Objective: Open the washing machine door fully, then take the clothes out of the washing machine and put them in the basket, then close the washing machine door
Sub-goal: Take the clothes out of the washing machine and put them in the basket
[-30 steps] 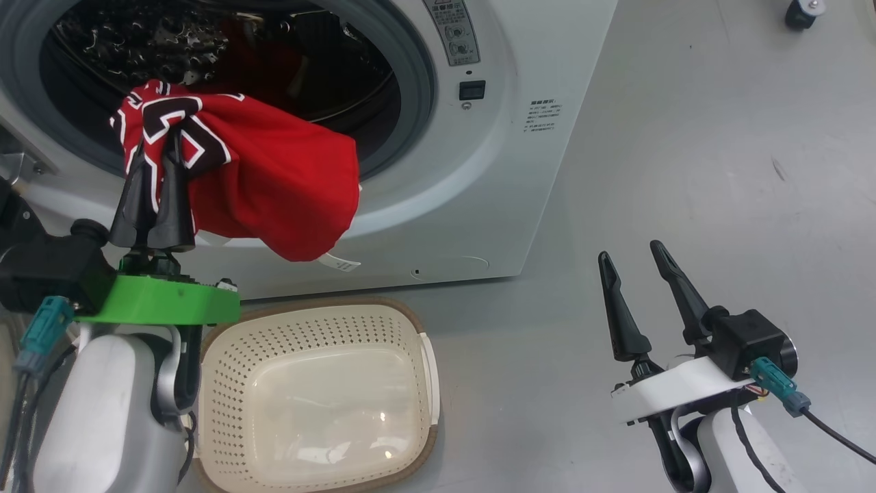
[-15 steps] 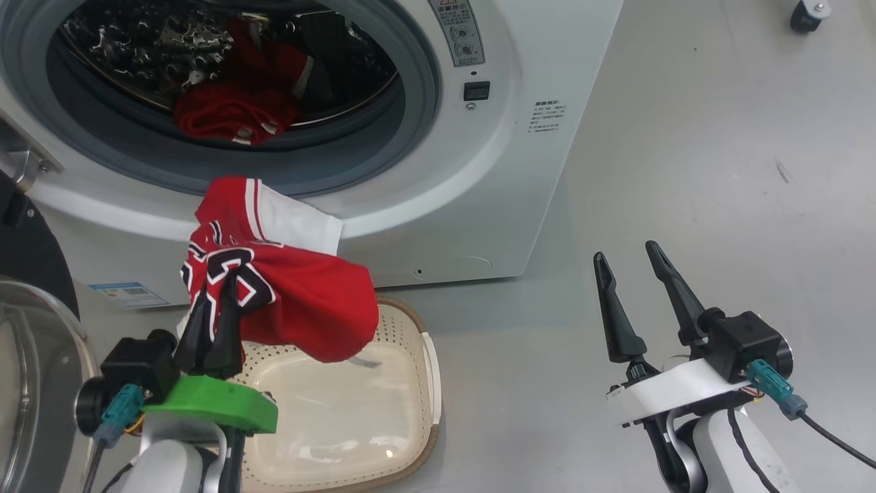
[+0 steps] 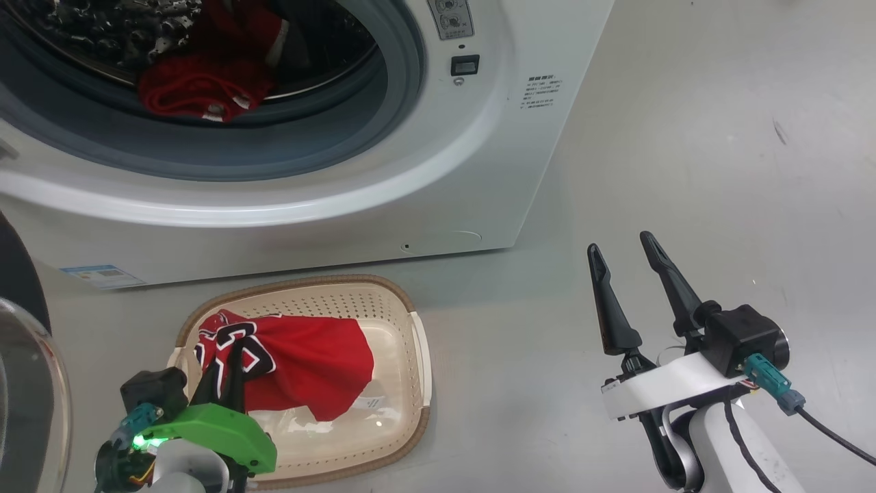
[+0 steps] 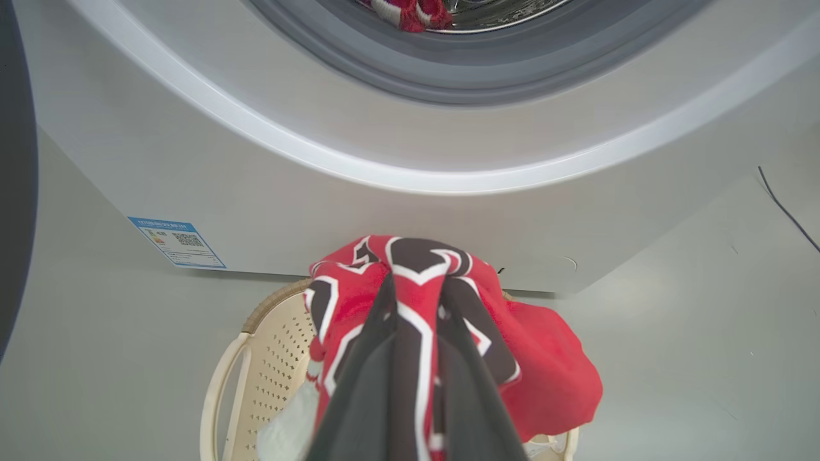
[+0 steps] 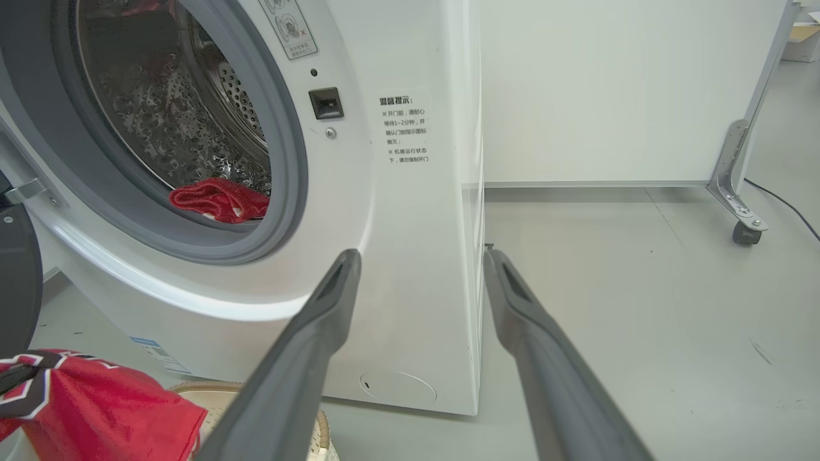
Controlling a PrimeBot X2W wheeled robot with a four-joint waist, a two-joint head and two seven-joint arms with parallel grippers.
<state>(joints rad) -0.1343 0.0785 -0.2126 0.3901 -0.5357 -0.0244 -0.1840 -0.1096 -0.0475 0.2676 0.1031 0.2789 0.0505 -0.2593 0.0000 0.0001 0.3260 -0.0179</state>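
Left claw (image 3: 226, 356) clamped on red jersey (image 3: 315, 363) over basket (image 3: 301, 282), right claw (image 3: 620, 242) spread wide, blue QR-code sticker (image 4: 176, 241)

grey floor (image 3: 684, 157), smooth, with a short dark scuff (image 3: 778, 130) upper right in head view. right wrist view: white panel (image 5: 608, 89) upright at the back, its bottom edge just off the floor. angled metal bracket (image 5: 730, 160) at its right end, black caster (image 5: 745, 234) under that. black cable (image 5: 778, 200) on the floor just right of the caster. left wrist view: thin dark line (image 4: 785, 205) on the floor, cable or crack, can't tell.
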